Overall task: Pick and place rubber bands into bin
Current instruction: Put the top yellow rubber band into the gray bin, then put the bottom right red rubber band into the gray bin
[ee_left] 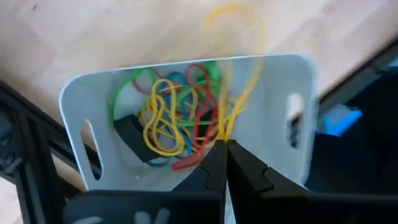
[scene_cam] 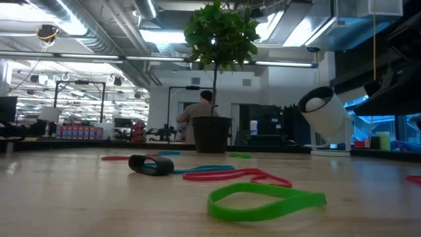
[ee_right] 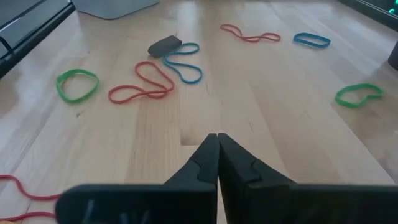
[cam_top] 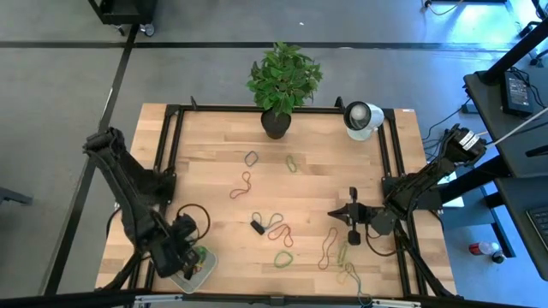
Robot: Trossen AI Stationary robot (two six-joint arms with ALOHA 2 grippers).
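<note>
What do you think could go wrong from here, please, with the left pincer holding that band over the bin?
The left pincer is shut on a yellow rubber band that loops past the far wall of the bin; released here, it may drape over the rim. The bin sits at the table corner, so a nudge could push it off.

A robotics lab or open industrial workspace. A wooden table (cam_top: 282, 205) sits in a black metal frame (cam_top: 167, 154) on a grey concrete floor. Beyond the table's far edge, exposed ceiling ducts and pipes (scene_cam: 99, 26) run over rows of benches with equipment (scene_cam: 79, 128). A person (scene_cam: 197, 115) apparently sits far off, behind a potted plant (scene_cam: 214, 72).
</note>
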